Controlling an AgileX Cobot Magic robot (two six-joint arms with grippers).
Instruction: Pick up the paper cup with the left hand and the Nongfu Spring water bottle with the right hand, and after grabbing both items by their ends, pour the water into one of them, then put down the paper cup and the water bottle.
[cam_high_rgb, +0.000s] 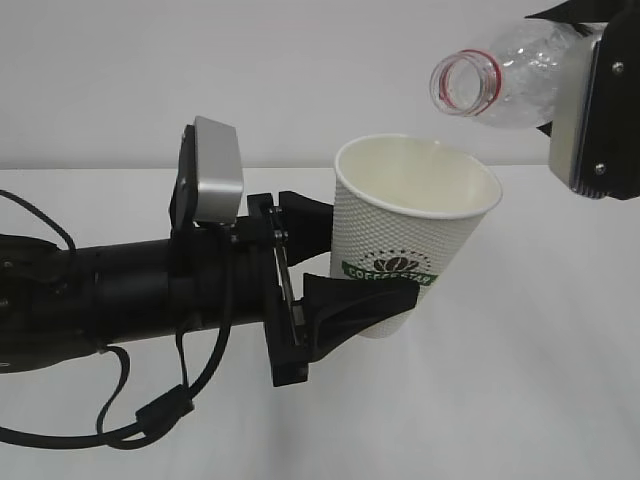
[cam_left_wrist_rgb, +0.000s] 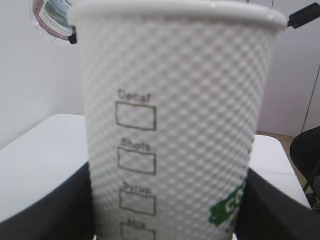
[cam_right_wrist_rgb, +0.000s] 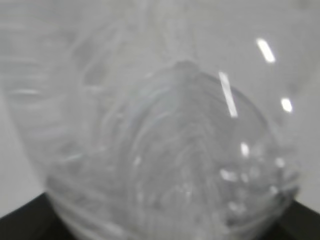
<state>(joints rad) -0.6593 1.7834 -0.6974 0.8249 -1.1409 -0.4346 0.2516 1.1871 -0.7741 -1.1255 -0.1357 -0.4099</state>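
dimpled white paper cup (cam_high_rgb: 405, 235), green logo

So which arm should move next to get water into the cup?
Probably the right: its gripper holds the bottle tilted, open mouth just above the cup rim. The left gripper only has to hold the cup upright.

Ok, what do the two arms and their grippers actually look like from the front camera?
The left hand is a long black cylindrical arm ending in two blocky black fingers, with a silver-grey camera box on top and black cables looping beneath. Of the right hand, only a grey box-shaped plate with dark screws, some black housing and parts of its black fingers show.
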